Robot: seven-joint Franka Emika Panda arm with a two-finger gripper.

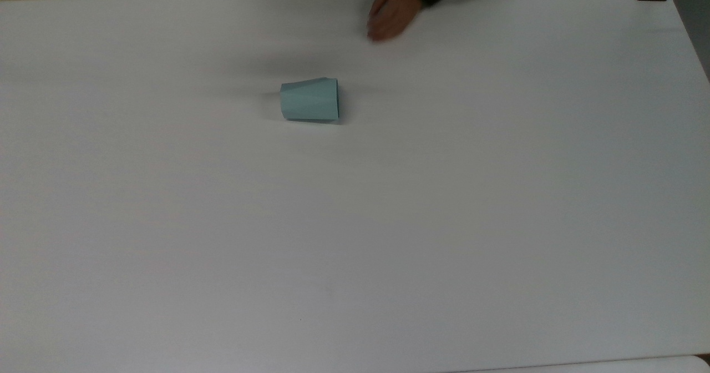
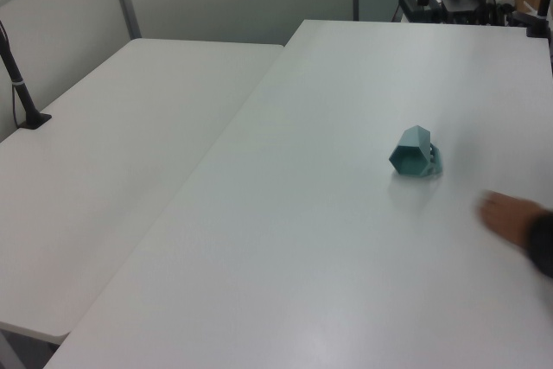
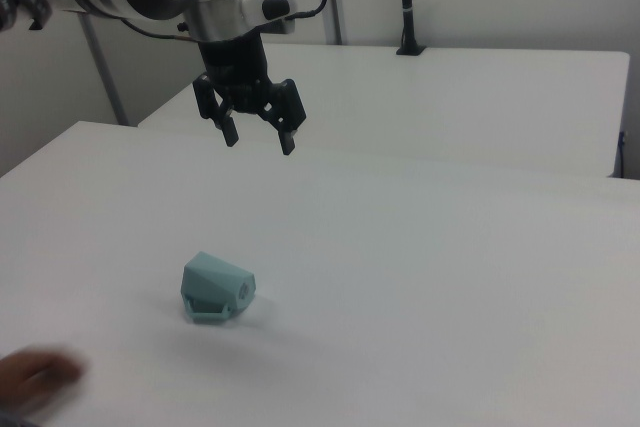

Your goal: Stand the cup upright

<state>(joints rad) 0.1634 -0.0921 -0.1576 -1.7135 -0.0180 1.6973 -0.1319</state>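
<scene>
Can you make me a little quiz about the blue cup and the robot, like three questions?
1. True or false: the cup is standing upright on the table.
2. In the right view, the pincer is: A) shut on the cup, B) open in the air above the table, C) resting on the table.
3. Fill in: in the top view, a person's ____ is near the table's far edge, apart from the cup.

Key:
1. False, it lies on its side.
2. B.
3. hand.
</scene>
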